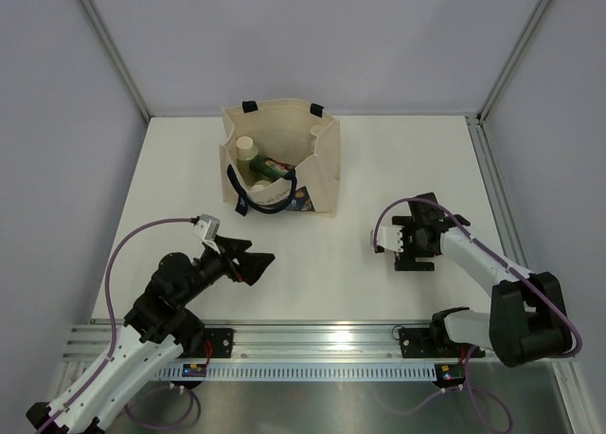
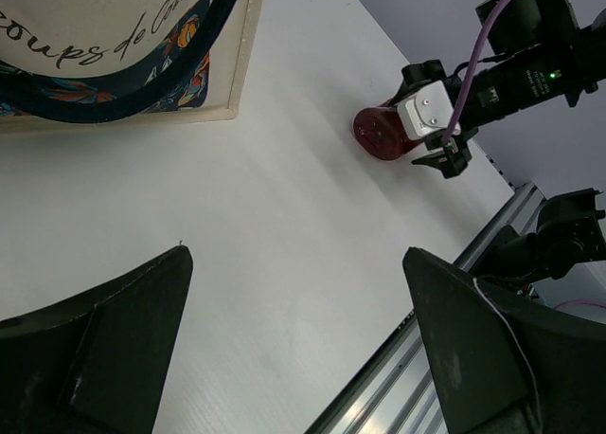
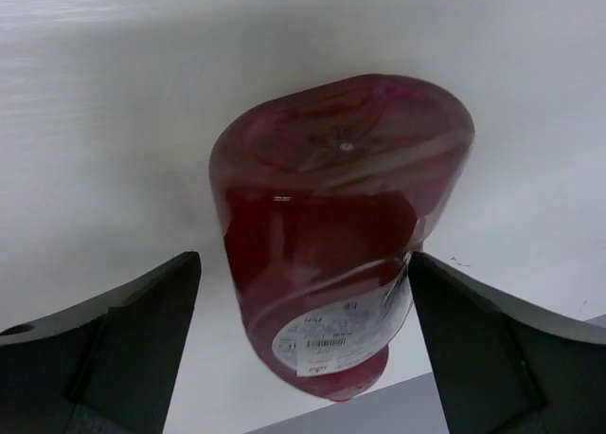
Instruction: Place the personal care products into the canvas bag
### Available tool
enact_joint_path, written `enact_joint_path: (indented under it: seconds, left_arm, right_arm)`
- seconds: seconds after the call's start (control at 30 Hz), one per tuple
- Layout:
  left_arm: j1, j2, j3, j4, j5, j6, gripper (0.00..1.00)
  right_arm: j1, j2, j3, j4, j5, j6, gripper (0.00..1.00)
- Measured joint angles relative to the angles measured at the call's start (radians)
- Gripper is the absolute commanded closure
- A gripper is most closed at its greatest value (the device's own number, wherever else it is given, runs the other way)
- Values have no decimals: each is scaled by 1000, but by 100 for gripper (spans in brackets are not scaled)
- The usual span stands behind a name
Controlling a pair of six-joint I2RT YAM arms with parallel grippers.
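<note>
Main risk is the red bottle (image 3: 341,235) squirting or rolling out as the right gripper (image 3: 303,259) closes: its wall is smooth and rounded, and it looks to lie on its side with the base toward the left edge of the table (image 1: 189,188), though the pose is hard to judge. A grip taken near one end could also let it swing and drop in transit. Second risk is at the canvas bag (image 1: 322,159): its soft rim and the navy handle (image 1: 265,205) drooping across the opening could catch the bottle or a finger and drag the bag. The left gripper (image 2: 298,256) hovers just before the bag's front, jaws wide apart and empty, so the right arm's path could clash with it. The right gripper's jaws are apart too, one either side of the bottle, the bottle nearer one of them and seemingly touching it. The bottle sits right of the table's middle, nearer the near edge; the bag stands at the far edge, already holding a pale bottle (image 1: 248,148) and a green bottle (image 1: 275,166).
</note>
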Motion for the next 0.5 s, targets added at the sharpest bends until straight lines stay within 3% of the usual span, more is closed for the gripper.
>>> enact_joint_path:
  seconds: [0.17,0.27,0.3,0.43,0.5]
  left_arm:
    - [0,4,0,0,0,0,1]
    - [0,8,0,-1,0,0,1]
    - [0,7,0,-1,0,0,1]
    - [0,6,0,-2,0,0,1]
    - [0,6,0,-1,0,0,1]
  right_arm:
    - [-2,109,-4,139,72,10,4]
    - [-2,174,32,163,118,33,18]
    - [-2,201,49,169,134,44,30]
    - [-13,322,169,168,146,137,53]
    - [-34,364,248,119,81,192,55]
